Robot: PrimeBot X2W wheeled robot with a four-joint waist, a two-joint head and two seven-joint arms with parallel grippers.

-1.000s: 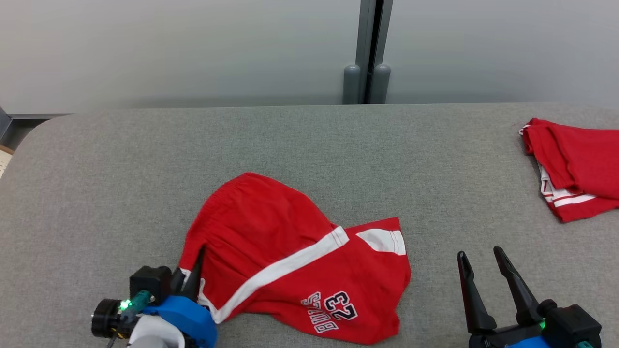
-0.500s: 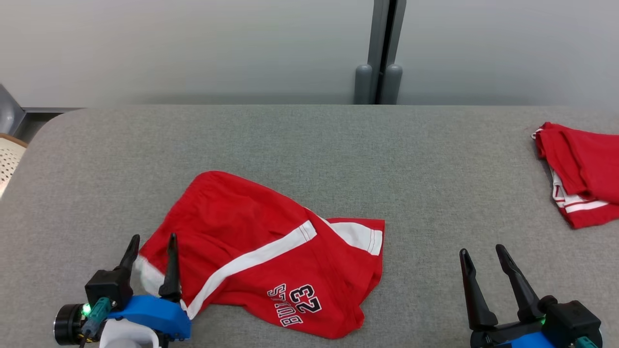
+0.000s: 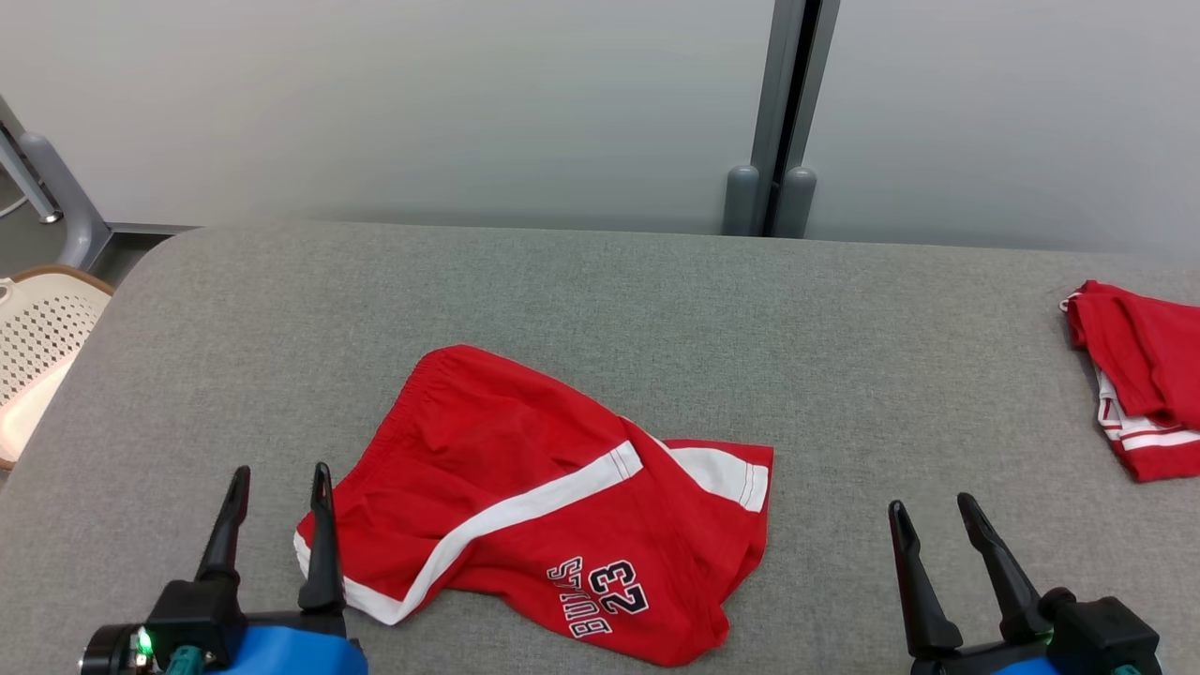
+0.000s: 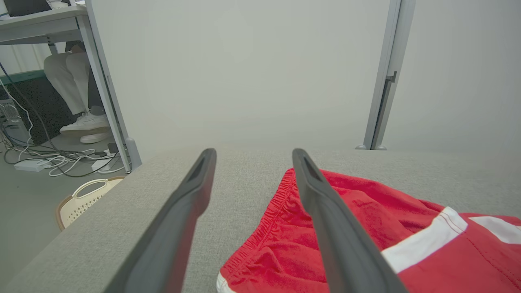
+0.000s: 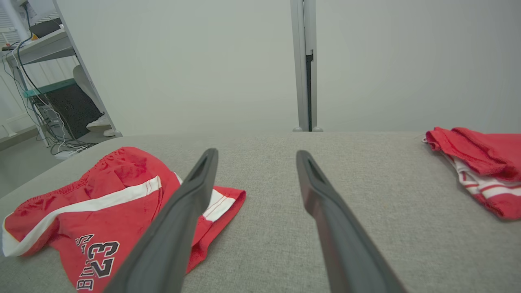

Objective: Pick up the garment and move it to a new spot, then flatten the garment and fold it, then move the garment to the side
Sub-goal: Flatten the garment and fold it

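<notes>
The garment (image 3: 544, 511) is a pair of red shorts with white stripes and "BULLS 23" print, lying rumpled on the grey table (image 3: 600, 309) near its front middle. The same shorts (image 4: 366, 236) show in the left wrist view, and again (image 5: 93, 215) at the left of the right wrist view. My left gripper (image 3: 277, 473) stands open at the garment's left edge, nothing between its fingers; its right finger (image 4: 325, 219) is over the waistband. Well right of the shorts, my right gripper (image 3: 928, 511) is open and empty above bare table.
A second red and white garment (image 3: 1139, 375) lies folded at the table's right edge. A pale perforated basket (image 3: 37, 328) stands on the floor left of the table. A grey post (image 3: 783, 122) rises behind the table. A seated person's legs (image 4: 77, 89) show far left.
My left gripper has opened and let go of the garment's left edge, then moved up and to the left. The shorts now lie loose. The head camera has shifted; the right gripper kept still.
</notes>
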